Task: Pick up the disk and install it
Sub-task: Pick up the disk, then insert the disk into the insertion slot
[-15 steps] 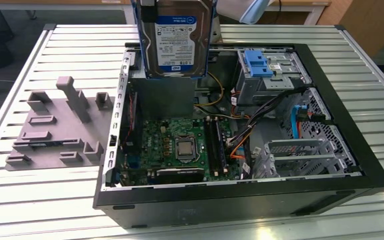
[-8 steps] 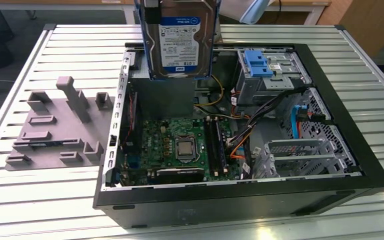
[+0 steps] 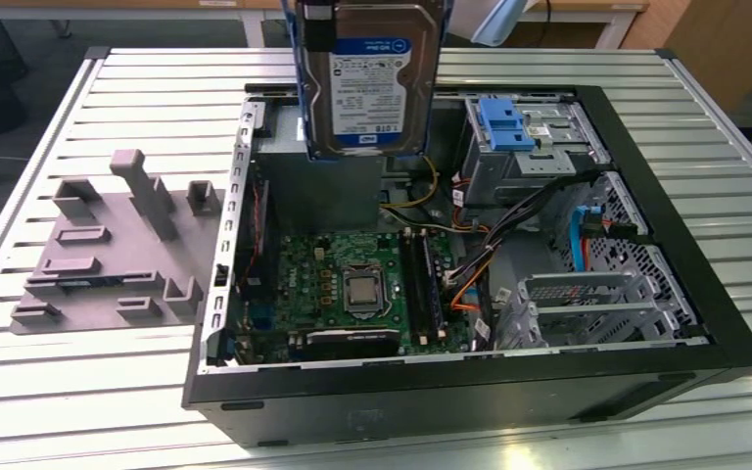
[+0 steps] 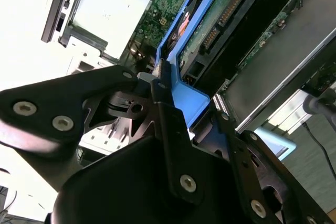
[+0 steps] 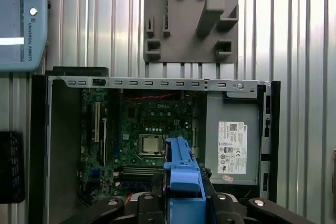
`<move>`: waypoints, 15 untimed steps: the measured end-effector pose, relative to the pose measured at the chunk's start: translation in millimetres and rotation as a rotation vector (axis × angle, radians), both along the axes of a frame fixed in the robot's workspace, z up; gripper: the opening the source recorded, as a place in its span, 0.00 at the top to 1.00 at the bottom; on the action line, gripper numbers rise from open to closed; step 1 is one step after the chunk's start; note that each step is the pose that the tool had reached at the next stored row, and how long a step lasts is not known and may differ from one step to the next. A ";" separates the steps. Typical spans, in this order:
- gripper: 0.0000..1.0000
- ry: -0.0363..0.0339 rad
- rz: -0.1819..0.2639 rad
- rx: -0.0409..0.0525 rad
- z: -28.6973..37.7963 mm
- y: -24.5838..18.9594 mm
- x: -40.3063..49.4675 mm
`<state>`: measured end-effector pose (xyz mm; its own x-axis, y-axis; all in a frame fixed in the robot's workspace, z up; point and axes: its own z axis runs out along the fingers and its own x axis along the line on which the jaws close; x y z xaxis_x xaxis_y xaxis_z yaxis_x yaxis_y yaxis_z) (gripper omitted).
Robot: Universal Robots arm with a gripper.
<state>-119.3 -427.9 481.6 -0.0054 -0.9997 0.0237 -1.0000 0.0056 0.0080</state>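
Black fingers (image 4: 169,129) are closed on the blue end rail of the disk (image 4: 220,19). It is clamped between them, circuit side showing in the second wrist view.

In the exterior view the disk (image 3: 369,78) hangs upright at 12 o'clock, label facing the camera. It is raised well above an open computer case (image 3: 689,294) and touches nothing else.

Inside the case, the motherboard (image 3: 350,284) lies at 7 o'clock. Loose cables (image 3: 481,255) cross the middle. A bare metal cage (image 3: 598,304) sits at 4 o'clock and a blue bracket (image 3: 500,122) at 1 o'clock.

The case rests on a slatted metal table (image 3: 742,176). A grey fixture plate (image 3: 109,245) lies at 9 o'clock of it.

The disk appears lifted but not yet seated. The hold is on one end only, so the free end could swing. Moving slowly should help, with the rails kept square to the bay guides and the disk well clear of the cables.
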 end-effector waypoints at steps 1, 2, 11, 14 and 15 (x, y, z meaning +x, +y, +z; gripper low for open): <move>0.64 0.0016 0.000 0.0001 -0.1 0.0 2.5; 0.64 0.0033 0.000 0.0001 -0.2 -0.1 4.7; 0.64 0.0119 0.000 0.0000 -0.7 -0.2 21.4; 0.64 0.0119 0.000 0.0000 -0.9 -0.1 21.4; 0.64 0.0120 0.000 0.0000 -0.9 -0.1 21.4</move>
